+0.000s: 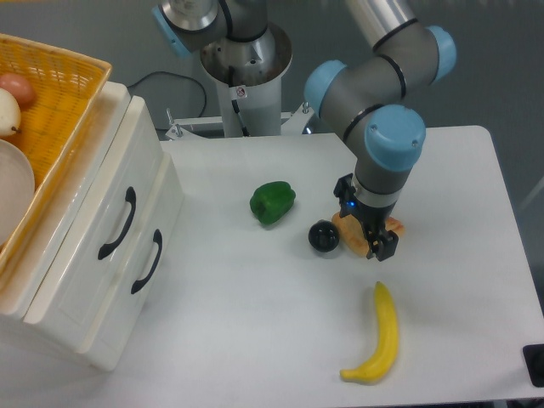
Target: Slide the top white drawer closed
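Note:
The white cabinet stands at the left, and the top white drawer [93, 212] is its upper front with a curved black handle [117, 223]. That front sits about level with the lower one, and none of its interior shows. My gripper [380, 245] is far to the right over the table, beyond the green pepper. It points down over an orange-tan food piece [393, 227]. Its black fingers are wide apart with nothing between them.
The lower drawer front [146, 261] has its own black handle. A yellow wicker basket [64, 102] with food sits on the cabinet. On the table lie a green pepper [272, 202], a small black round object [323, 235] and a banana [378, 336]. The arm's base [245, 72] stands at the back.

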